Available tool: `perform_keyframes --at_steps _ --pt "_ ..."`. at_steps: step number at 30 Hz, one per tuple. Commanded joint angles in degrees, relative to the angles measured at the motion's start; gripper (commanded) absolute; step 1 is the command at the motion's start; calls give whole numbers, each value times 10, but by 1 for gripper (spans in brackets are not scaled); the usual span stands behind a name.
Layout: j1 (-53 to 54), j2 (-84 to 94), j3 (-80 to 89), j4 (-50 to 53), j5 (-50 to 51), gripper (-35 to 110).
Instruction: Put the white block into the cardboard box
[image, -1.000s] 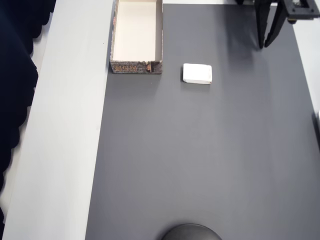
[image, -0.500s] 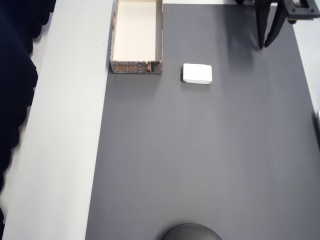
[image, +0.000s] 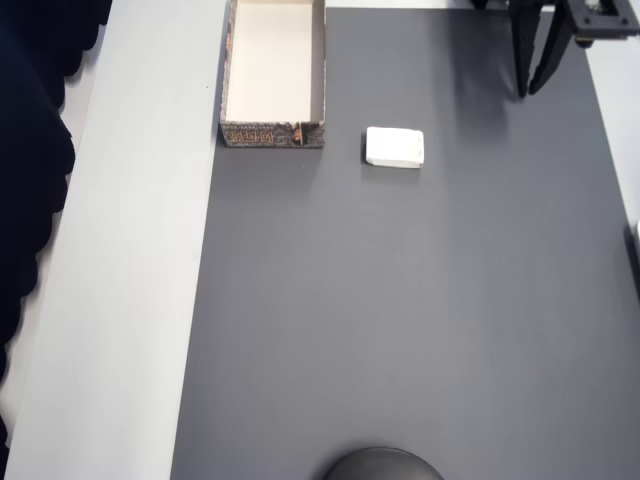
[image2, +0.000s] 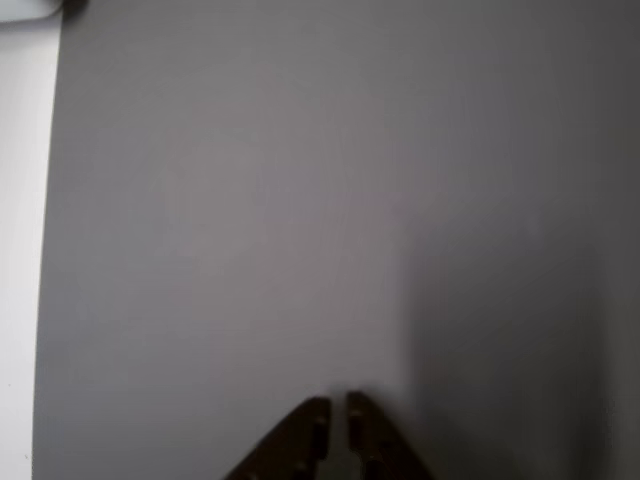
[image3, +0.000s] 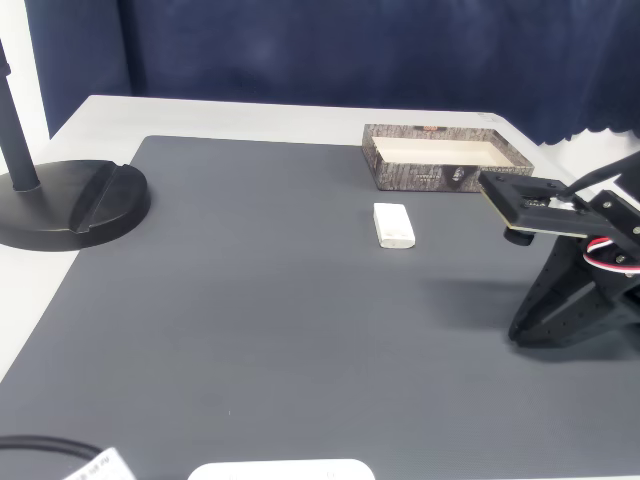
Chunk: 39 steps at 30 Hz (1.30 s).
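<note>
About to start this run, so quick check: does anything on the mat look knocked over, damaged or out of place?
Nothing stands out. The white block lies flat on the grey mat, apart from the cardboard box, which sits upright and looks undamaged. The gripper is off to one side, touching neither.

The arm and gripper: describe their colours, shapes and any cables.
The gripper has two black fingers tapering to points. In the wrist view they look dark brown and wedge-shaped. The arm is matt black, with a flat rectangular plate and red and white cables beside it.
</note>
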Motion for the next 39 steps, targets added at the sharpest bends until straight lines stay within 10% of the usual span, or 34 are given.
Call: perform_keyframes --at_steps 1,22,39 --pt "-5 19 11 1 -4 -2" --pt "18 8 -33 0 -20 -2" --pt "163 -496 -430 52 49 -2"
